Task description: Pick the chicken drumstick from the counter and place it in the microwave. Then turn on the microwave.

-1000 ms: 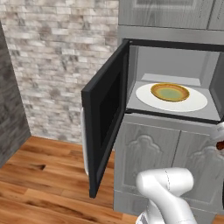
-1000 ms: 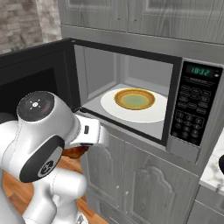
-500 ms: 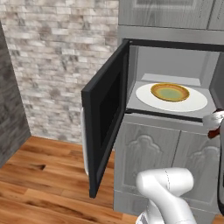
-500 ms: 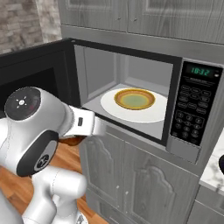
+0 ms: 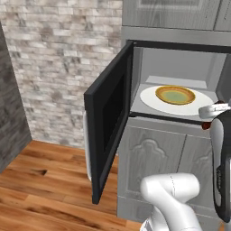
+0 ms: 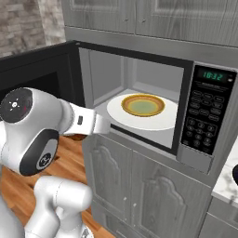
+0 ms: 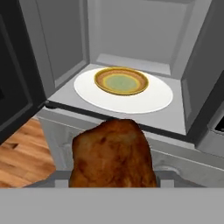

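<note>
My gripper (image 7: 113, 183), pinching the chicken drumstick (image 7: 113, 153), hung just outside the open microwave (image 7: 131, 57) below its sill; I judged it best to lift clear of the sill, carry the meat level, and release over the bowl (image 7: 121, 81).

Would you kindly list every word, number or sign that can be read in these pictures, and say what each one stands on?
"18:32", roughly, in green digits: on the display at the top of the microwave control panel; the digits are small, so the exact reading is uncertain.
Keypad buttons below the display: they carry pale marks, too small to read.
Round cap on the arm's joint: small marks, too blurred to read.
</note>
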You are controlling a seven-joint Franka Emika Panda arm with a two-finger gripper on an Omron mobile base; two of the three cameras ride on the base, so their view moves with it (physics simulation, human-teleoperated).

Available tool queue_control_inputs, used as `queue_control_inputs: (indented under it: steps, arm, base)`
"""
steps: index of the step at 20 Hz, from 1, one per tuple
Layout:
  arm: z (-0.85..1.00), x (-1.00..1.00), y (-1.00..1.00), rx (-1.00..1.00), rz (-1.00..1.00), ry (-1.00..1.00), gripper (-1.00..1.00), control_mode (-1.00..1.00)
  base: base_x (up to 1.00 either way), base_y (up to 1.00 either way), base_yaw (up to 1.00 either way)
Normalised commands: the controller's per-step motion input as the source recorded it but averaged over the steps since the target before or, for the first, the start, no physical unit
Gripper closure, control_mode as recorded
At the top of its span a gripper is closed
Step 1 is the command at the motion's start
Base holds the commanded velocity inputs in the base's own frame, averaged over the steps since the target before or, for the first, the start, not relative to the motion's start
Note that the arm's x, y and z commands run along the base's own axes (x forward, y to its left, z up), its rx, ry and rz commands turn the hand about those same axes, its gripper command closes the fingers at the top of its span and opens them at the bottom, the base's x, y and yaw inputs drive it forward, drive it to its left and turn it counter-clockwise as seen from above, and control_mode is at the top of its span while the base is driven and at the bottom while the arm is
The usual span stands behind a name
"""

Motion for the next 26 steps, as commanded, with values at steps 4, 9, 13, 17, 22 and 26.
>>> queue_control_inputs:
  steps: [4,9,13,17,22,26]
  arm:
    - [0.15,0.28,0.0,0.0,-0.09,-0.08,1.0,-1.0]
    - [0.1,0.41,0.0,0.0,-0.11,-0.05,1.0,-1.0]
    - [0.0,0.49,0.0,0.0,-0.11,0.0,1.0,-1.0]
    - [0.0,0.56,0.0,0.0,-0.11,0.0,1.0,-1.0]
    - [0.0,0.55,0.0,0.0,-0.04,0.0,1.0,-1.0]
    - [0.0,0.52,0.0,0.0,0.0,0.0,1.0,-1.0]
  base:
    - [0.0,0.0,0.0]
    - [0.0,0.0,0.0]
    - [0.0,0.0,0.0]
    - [0.0,0.0,0.0]
    - [0.0,0.0,0.0]
    - [0.0,0.0,0.0]
